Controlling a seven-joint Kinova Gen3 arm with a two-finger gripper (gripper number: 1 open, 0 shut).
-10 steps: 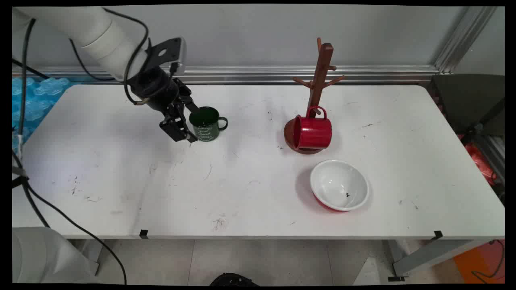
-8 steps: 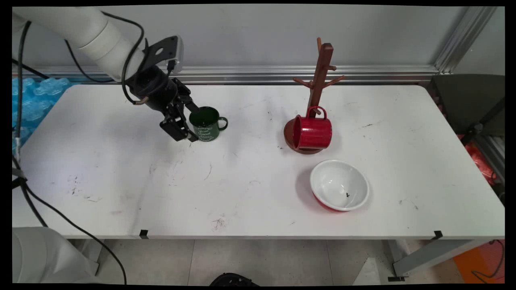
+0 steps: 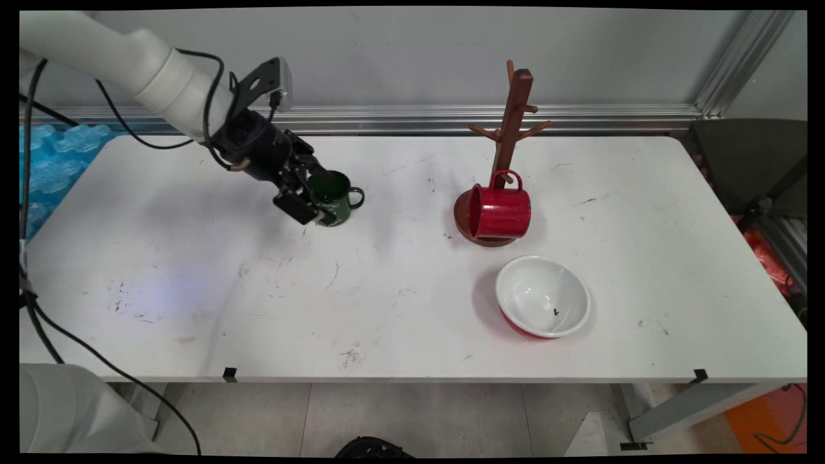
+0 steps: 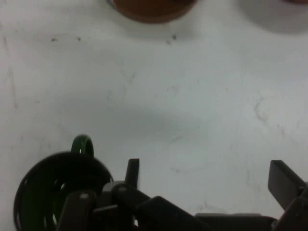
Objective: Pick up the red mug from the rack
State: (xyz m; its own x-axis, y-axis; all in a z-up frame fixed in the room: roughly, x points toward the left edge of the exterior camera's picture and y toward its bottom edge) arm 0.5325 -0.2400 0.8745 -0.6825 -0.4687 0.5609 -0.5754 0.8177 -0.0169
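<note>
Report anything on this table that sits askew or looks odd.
The red mug hangs on its side from a low peg of the wooden mug tree, mouth facing left. The green mug by the pincer and the white bowl stand upright.

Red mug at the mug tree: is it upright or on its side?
On its side. The red mug hangs by its handle from a low peg of the wooden mug tree, mouth facing left, body over the tree's round base.

The tool (image 3: pixel 316 200) hung at the left side of the mug (image 3: pixel 338 196), on the table (image 3: pixel 193 290) toward its back left. Well right stood the rack (image 3: pixel 509 129) with a cup (image 3: pixel 499 211) on a low peg; the bowl (image 3: pixel 543 296) lay just before it.
</note>
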